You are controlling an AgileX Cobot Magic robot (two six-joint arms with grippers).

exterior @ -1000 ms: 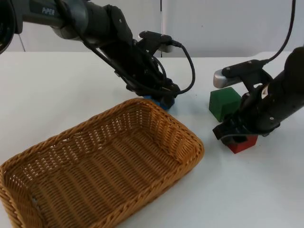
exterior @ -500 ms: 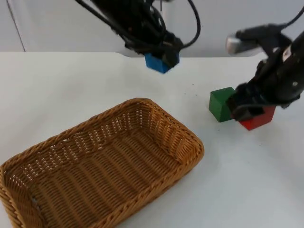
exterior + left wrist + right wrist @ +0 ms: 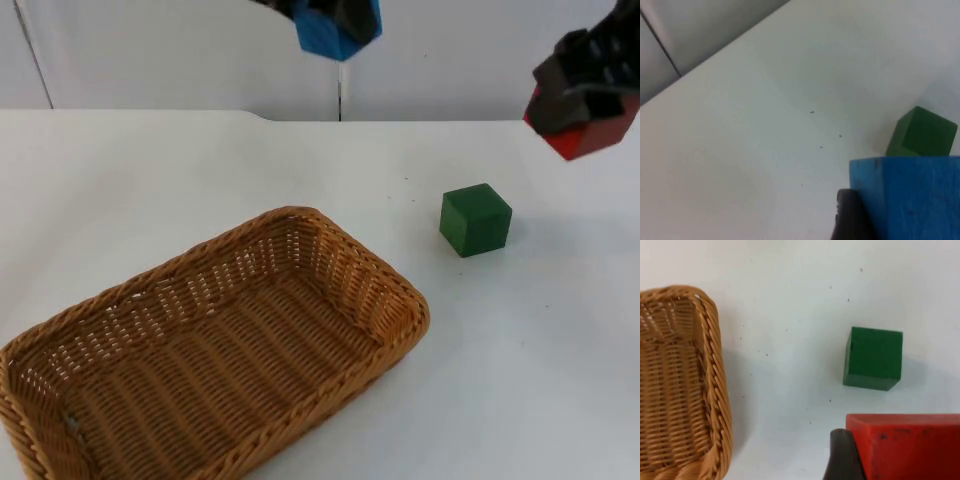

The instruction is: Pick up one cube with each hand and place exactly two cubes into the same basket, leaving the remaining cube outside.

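High above the white desk [image 3: 150,180] in the top view, the left gripper [image 3: 335,15] pinches the blue cube [image 3: 335,30] in front of the grey partition wall [image 3: 180,50], while the right gripper [image 3: 585,85] clamps the red cube [image 3: 590,135] aloft near the picture's right edge. Between them, the green cube [image 3: 476,219] sits alone on the desk, just right of the wicker basket [image 3: 400,290]. From the left wrist, one black finger [image 3: 850,220] presses the blue cube's side, with the green cube beyond it. From the right wrist, a finger [image 3: 840,457] touches the red cube, above the green cube and the basket's rim.
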